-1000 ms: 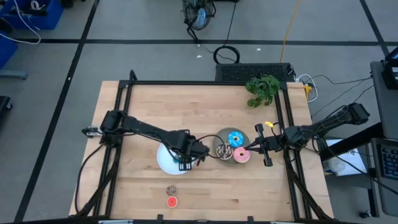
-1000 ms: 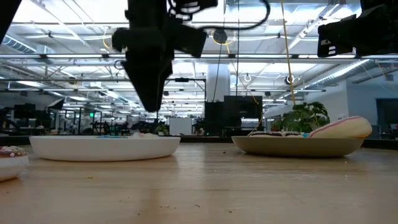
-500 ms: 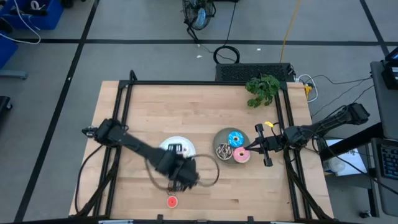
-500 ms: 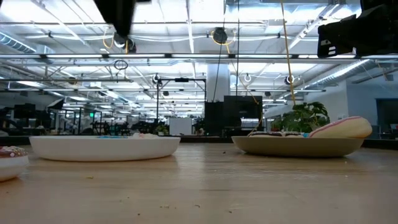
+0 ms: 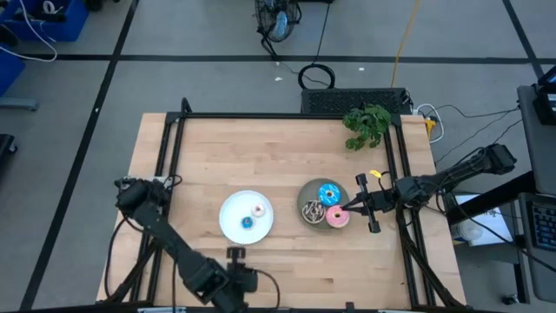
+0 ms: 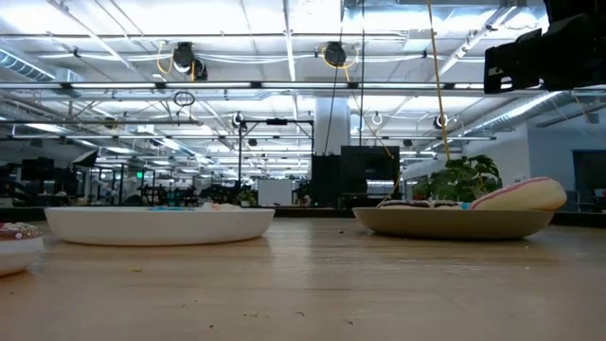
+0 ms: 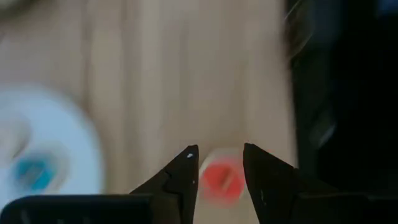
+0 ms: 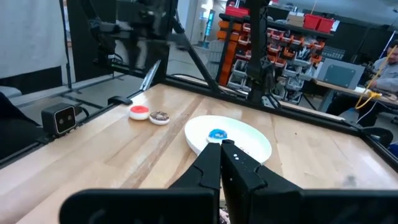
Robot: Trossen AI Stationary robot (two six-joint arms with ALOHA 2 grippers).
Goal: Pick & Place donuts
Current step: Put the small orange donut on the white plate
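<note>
My left gripper (image 7: 219,152) is open at the table's near edge (image 5: 233,278), its fingers standing on either side of the tiny red donut (image 7: 221,180) from above; I cannot tell whether they touch it. The tiny brown donut (image 8: 159,117) lies beside the red one (image 8: 138,112). Tiny white (image 5: 258,209) and blue (image 5: 247,222) donuts lie on the white plate (image 5: 228,209). The blue, brown drizzled (image 5: 313,211) and pink (image 5: 337,218) donuts sit on the grey-green plate (image 5: 304,193). My right gripper (image 5: 346,209) is shut beside the pink donut.
A green plant sprig (image 5: 367,124) lies at the table's far right corner. Black frame rails (image 5: 169,156) run along the table's left and right sides. Bare wood lies across the far half of the table (image 5: 261,148).
My left arm has swung quickly from over the white plate toward the table's near edge and now stands over the red donut. The white plate with its tiny white and blue donuts has come into view.
</note>
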